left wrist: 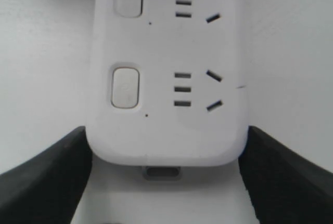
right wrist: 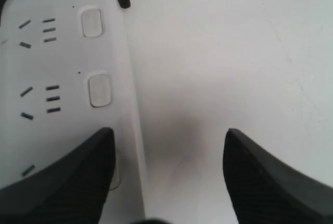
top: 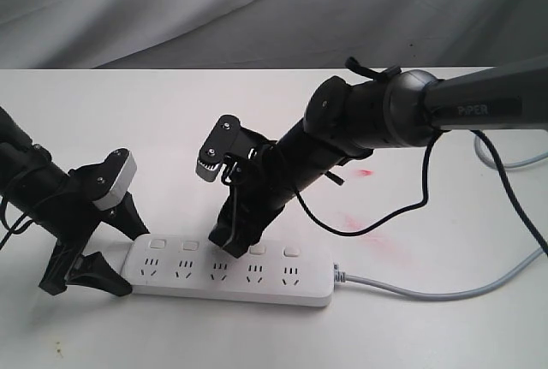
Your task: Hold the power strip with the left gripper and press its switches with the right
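The long white power strip [top: 257, 279] lies on the white table near its front edge. My left gripper [top: 128, 259] straddles its left end, and in the left wrist view both black fingers [left wrist: 52, 172] press against the sides of the power strip [left wrist: 166, 130]. Two switches [left wrist: 125, 87] show there. My right gripper [top: 233, 245] stands open, tilted down over the middle of the strip. One of its fingers [right wrist: 67, 177] rests over the third switch and hides most of it. The other finger hangs over bare table beyond the strip's far side. Two more switches [right wrist: 100, 90] lie ahead of it.
The strip's grey cord [top: 428, 288] runs right along the table. Pink stains [top: 368, 223] mark the table behind the strip. A black cable [top: 385, 219] loops down from the right arm. Grey cloth [top: 257, 1] hangs behind the table.
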Available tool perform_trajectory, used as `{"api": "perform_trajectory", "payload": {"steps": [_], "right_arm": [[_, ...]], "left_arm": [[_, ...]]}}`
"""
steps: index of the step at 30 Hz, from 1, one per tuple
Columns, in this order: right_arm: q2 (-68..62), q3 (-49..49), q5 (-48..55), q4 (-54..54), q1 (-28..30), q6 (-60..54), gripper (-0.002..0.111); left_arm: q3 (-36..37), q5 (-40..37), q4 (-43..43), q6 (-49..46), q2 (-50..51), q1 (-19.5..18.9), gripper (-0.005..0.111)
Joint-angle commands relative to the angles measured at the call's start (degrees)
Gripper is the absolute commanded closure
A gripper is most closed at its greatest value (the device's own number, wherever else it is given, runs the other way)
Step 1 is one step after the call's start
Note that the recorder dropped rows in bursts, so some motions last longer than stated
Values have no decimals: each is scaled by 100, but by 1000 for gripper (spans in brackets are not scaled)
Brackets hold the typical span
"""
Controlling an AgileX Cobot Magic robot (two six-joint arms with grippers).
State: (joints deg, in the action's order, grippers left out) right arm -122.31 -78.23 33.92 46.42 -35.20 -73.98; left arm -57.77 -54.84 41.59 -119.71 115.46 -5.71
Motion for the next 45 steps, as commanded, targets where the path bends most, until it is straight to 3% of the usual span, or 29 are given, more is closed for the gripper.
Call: {"api": "perform_trajectory", "payload": {"steps": [1,23,32,38,45], "right_arm": [[-10,43,-23,-292,41,44,52],[-334,43,234,-512,41,243,55],[769,43,39,-439,137,255,55],[807,43,684,-440,508,255,55],[773,86,823,-254,500,115,55]], "left_arm": [[27,89,-302,-23,47,34,60],[27,89,-302,-23,47,34,60],[27,89,-302,-23,47,34,60],[27,89,-302,-23,47,34,60],[27,89,-302,-23,47,34,60]]}}
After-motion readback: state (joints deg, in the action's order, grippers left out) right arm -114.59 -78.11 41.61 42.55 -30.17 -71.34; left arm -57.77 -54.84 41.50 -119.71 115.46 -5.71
